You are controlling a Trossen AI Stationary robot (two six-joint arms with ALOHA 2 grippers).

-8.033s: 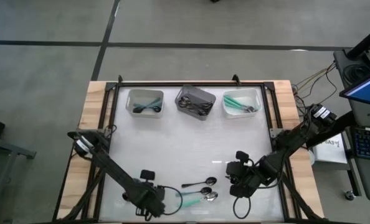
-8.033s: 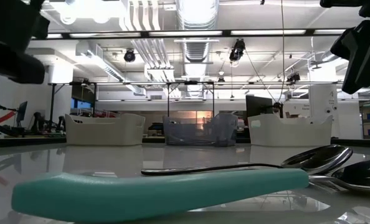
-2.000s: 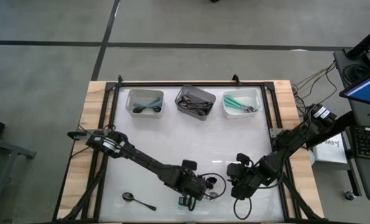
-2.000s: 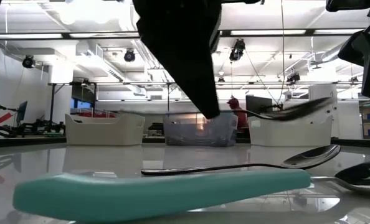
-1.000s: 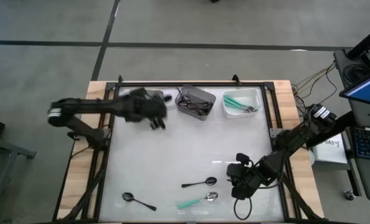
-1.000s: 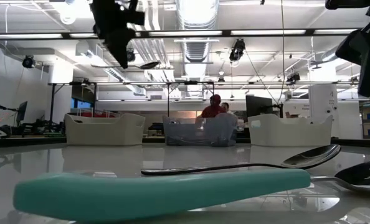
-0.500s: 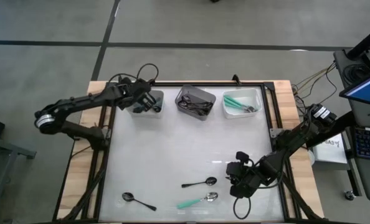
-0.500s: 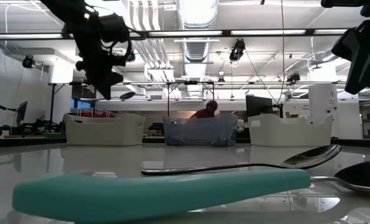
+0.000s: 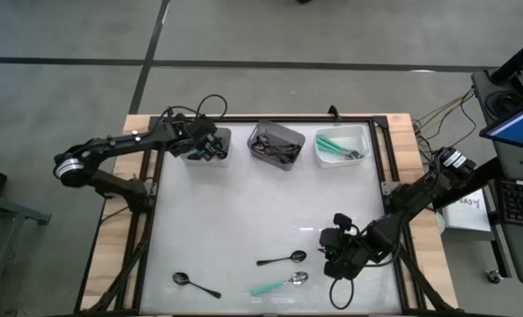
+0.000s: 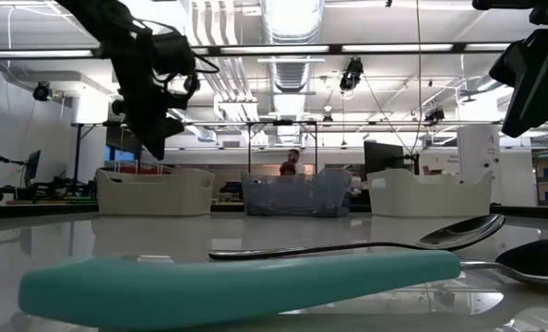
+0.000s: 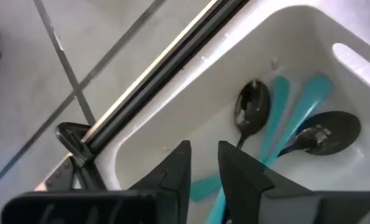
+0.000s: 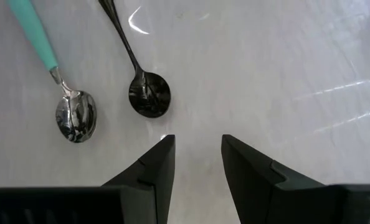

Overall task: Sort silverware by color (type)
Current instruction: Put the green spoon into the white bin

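Note:
My left gripper (image 9: 210, 148) hangs over the white left bin (image 9: 191, 141) at the table's far edge, open by a narrow gap and holding nothing (image 11: 203, 152). Under it, dark-bowled spoons with teal handles (image 11: 278, 124) lie in the bin. My right gripper (image 9: 330, 254) hovers open and free near the table's near right (image 12: 197, 149). Ahead of it, an all-black spoon (image 12: 149, 96) and a silver-bowled, teal-handled spoon (image 12: 76, 118) lie flat on the table. A second black spoon (image 9: 195, 284) lies toward the near left.
A grey middle bin (image 9: 276, 145) holds black spoons, and a white right bin (image 9: 342, 145) holds teal-handled ones. A black frame (image 9: 270, 118) runs around the white tabletop. In the low view, a person shows in the room far behind the bins.
My left gripper carried a dark-bowled spoon up from the table's near side, came over the left bin and is still moving there. The spoon that showed below its fingers half a second ago is gone from them. The right arm kept still.

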